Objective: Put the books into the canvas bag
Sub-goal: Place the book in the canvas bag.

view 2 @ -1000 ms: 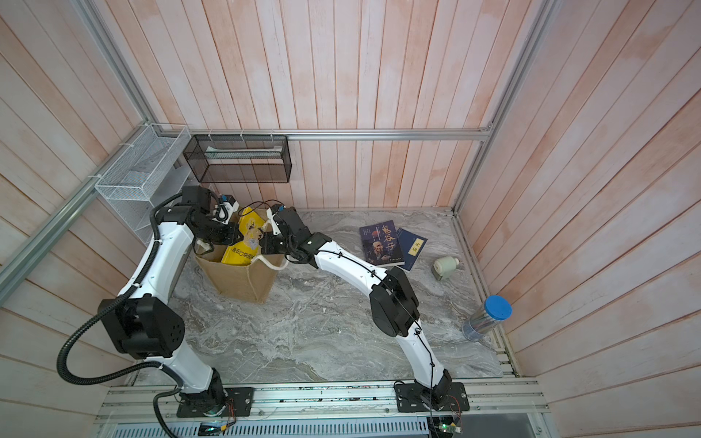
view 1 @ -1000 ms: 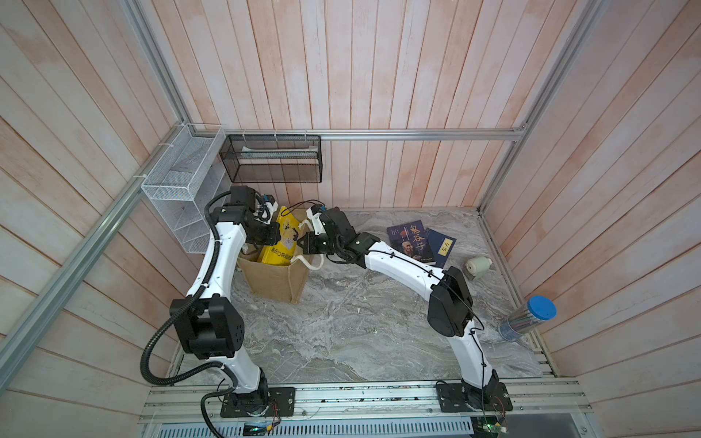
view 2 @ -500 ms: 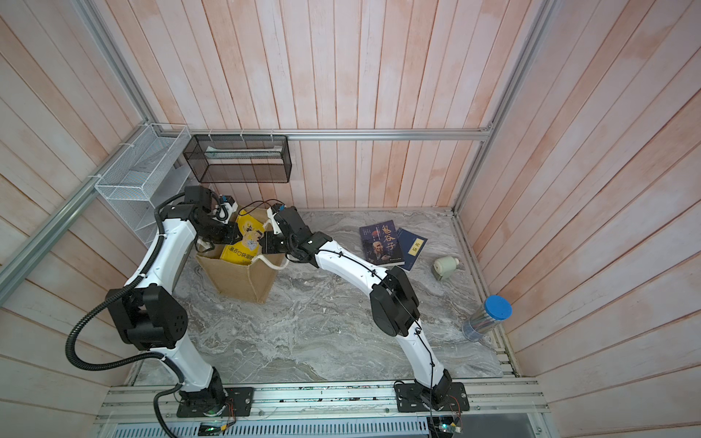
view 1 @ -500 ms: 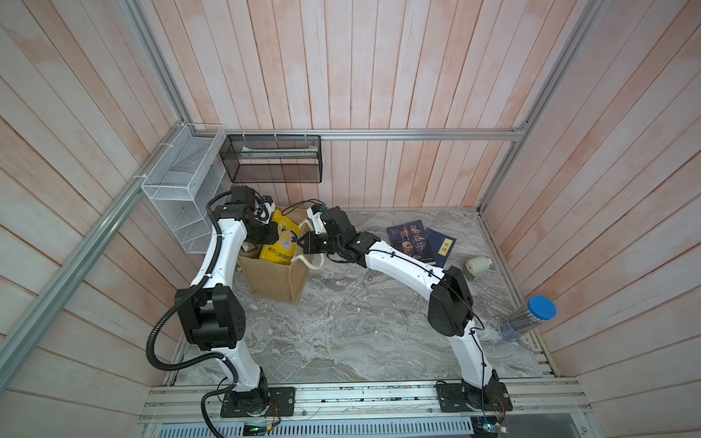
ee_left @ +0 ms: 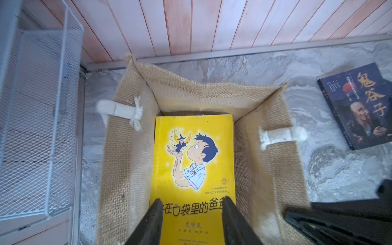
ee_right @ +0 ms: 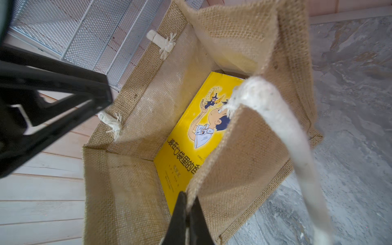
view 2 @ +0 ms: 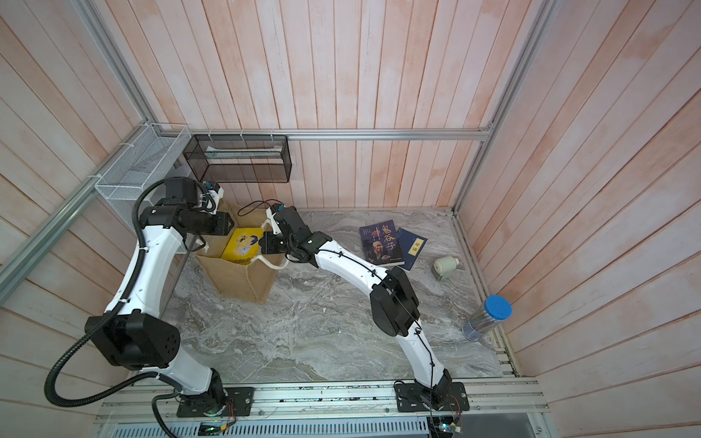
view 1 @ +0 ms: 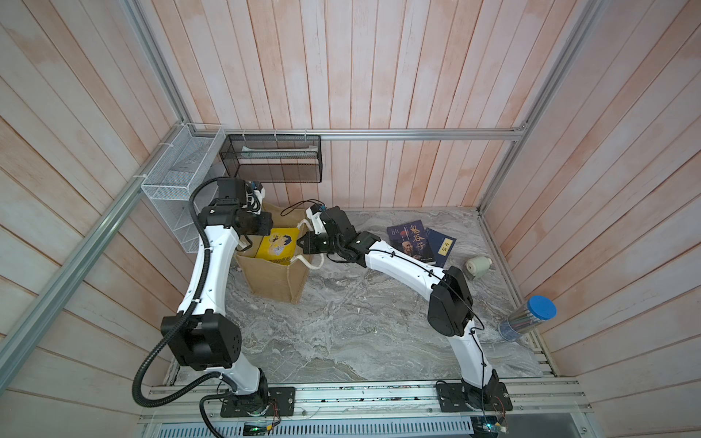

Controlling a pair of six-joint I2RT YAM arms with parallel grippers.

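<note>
The canvas bag (view 1: 277, 280) stands open at the back left, with a yellow cartoon book (ee_left: 194, 161) lying inside it. My left gripper (ee_left: 193, 200) hangs open over that book, its fingers apart above the cover's lower part and gripping nothing. My right gripper (ee_right: 187, 196) is shut on the bag's burlap rim next to a white rope handle (ee_right: 282, 131). In both top views two more books lie on the table at the back right: a dark portrait cover (view 1: 411, 242) overlapping a navy one with a yellow label (view 1: 442, 246).
A white wire basket (view 1: 178, 178) and a black mesh basket (view 1: 271, 159) hang on the walls just behind the bag. A small pale roll (view 1: 478, 265) and a clear tube with a blue lid (view 1: 529, 318) sit by the right wall.
My left gripper has opened and let go of the yellow book, which has settled lower into the bag. The right gripper keeps its hold on the rim.
</note>
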